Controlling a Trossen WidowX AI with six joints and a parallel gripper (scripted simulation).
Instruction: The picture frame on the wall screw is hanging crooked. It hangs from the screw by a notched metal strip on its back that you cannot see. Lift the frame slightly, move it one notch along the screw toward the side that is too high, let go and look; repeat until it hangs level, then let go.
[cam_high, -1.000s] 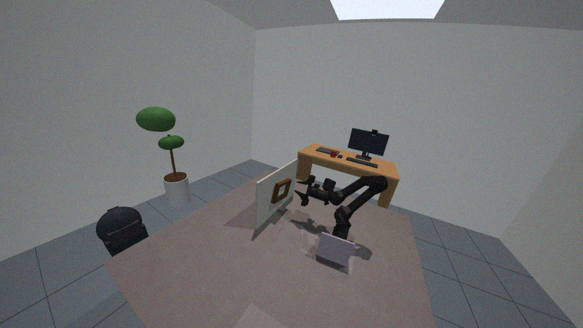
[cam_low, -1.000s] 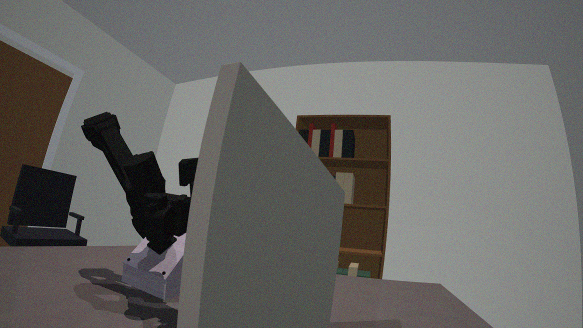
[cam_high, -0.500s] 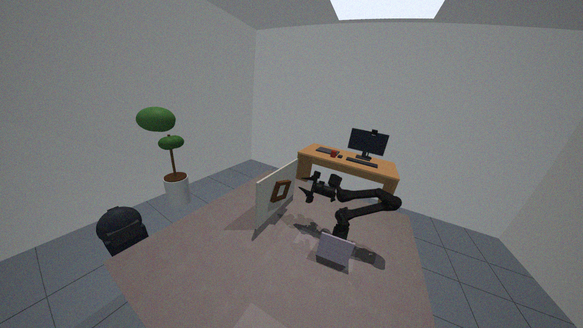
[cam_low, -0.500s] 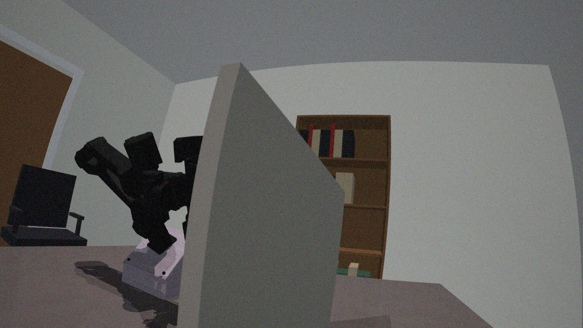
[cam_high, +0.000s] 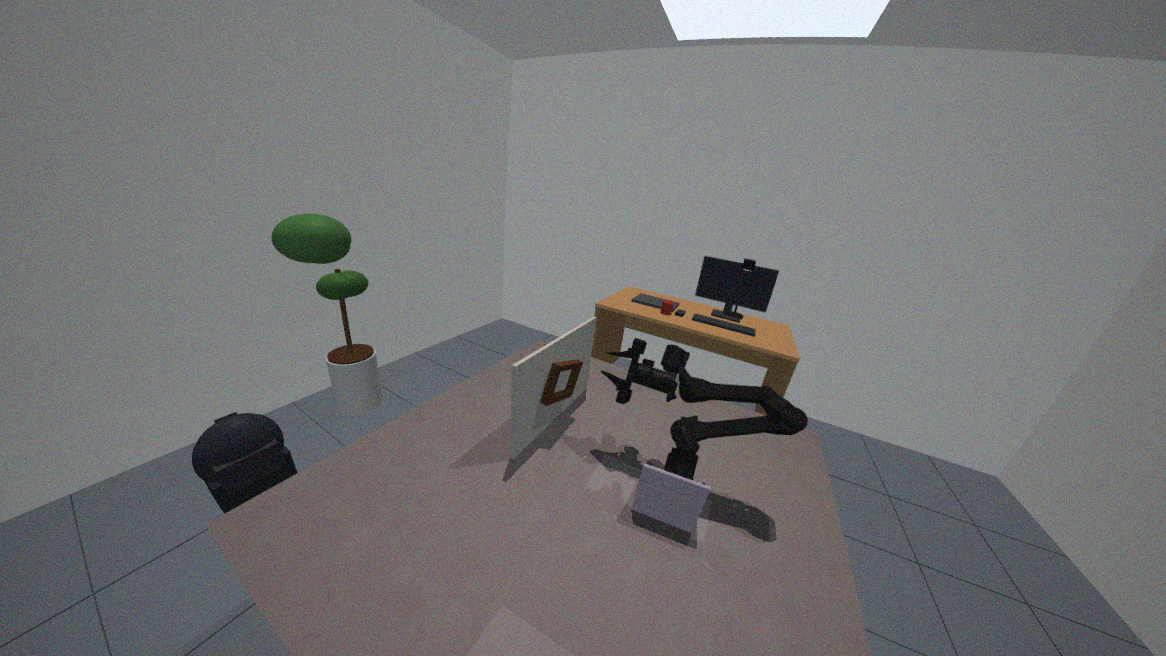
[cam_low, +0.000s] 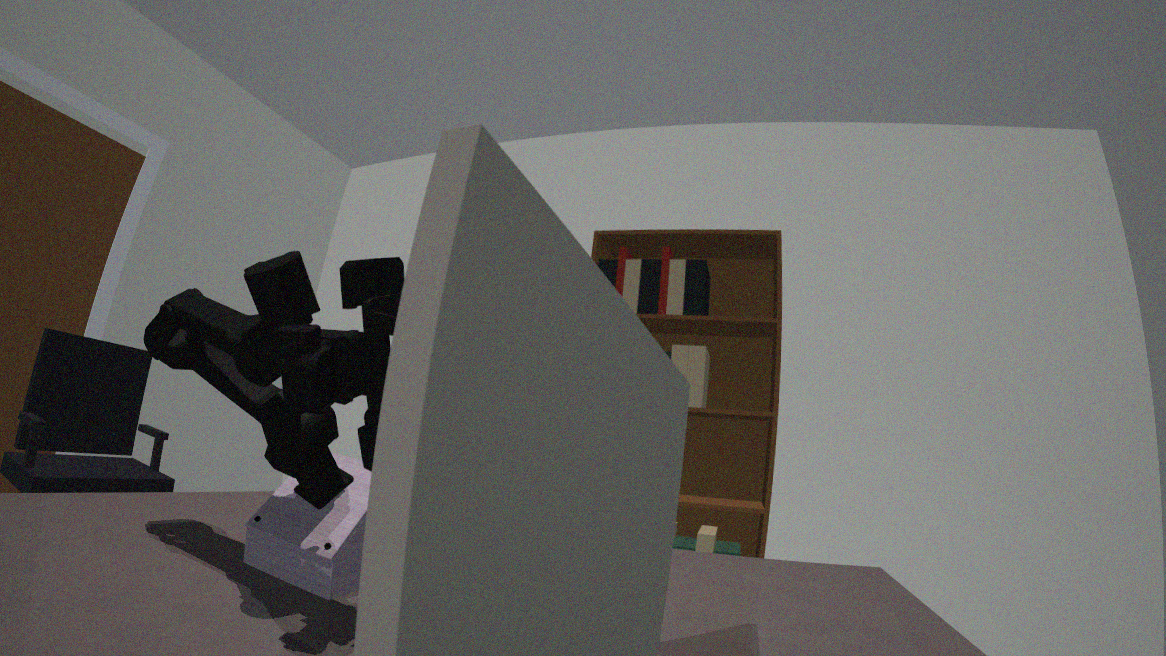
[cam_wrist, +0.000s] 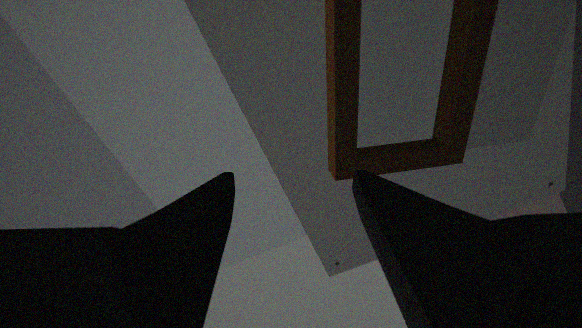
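No lettering, label, brand, number or sign can be read in any of the three views.

My claw (cam_high: 609, 363) (cam_wrist: 294, 180) is black. I see plain brown on the picture frame (cam_high: 549, 393) (cam_wrist: 344, 100), pinkish brown on the bench (cam_high: 424, 522) (cam_low: 81, 562), red on the mug (cam_high: 666, 307).
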